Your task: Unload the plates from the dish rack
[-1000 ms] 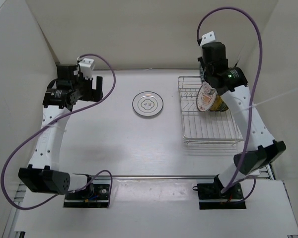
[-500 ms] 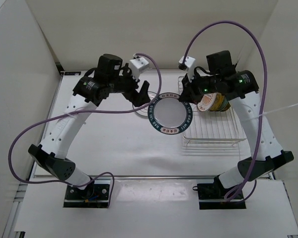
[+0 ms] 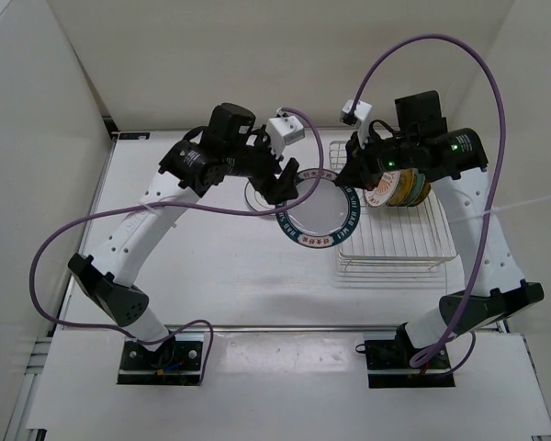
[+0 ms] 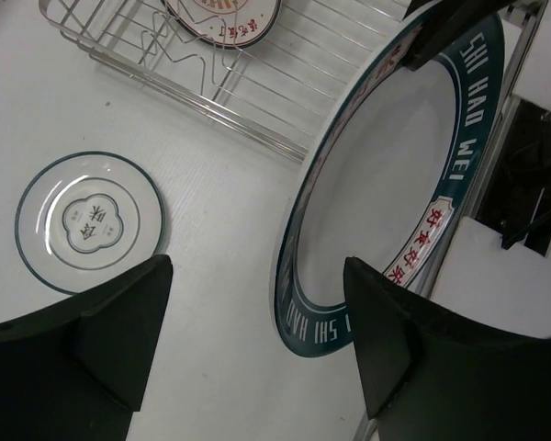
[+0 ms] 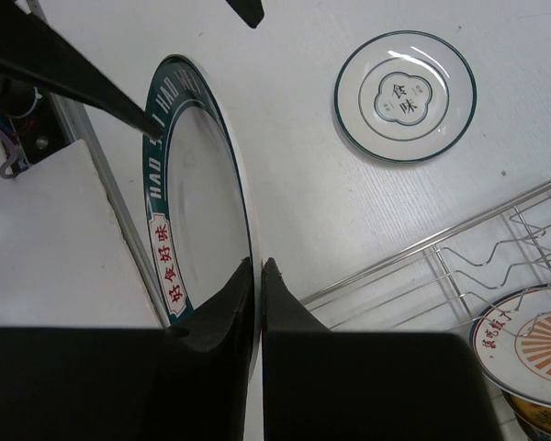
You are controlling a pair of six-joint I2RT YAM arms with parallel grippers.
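Observation:
My right gripper [image 3: 349,180] [image 5: 259,266] is shut on the rim of a large white plate with a dark teal lettered rim [image 3: 320,209] [image 5: 197,211]. It holds the plate in the air just left of the dish rack [image 3: 390,234]. My left gripper [image 3: 289,186] [image 4: 257,276] is open, one finger on each side of this plate's opposite rim [image 4: 298,312], not clamped on it. In the rack stand an orange-sunburst plate [image 3: 381,189] [image 5: 533,344] and a yellow plate [image 3: 410,188]. A small green-ringed plate [image 4: 90,220] [image 5: 405,96] lies flat on the table.
The wire rack [image 4: 239,101] [image 5: 441,266] sits at the table's right side. White walls enclose the table on the left, back and right. Purple cables loop above both arms. The small plate lies under the left arm's wrist in the top view.
The right arm lifted the lettered plate out of the rack and carried it left. The left arm swung in from the far left until its open fingers straddle the plate's rim.

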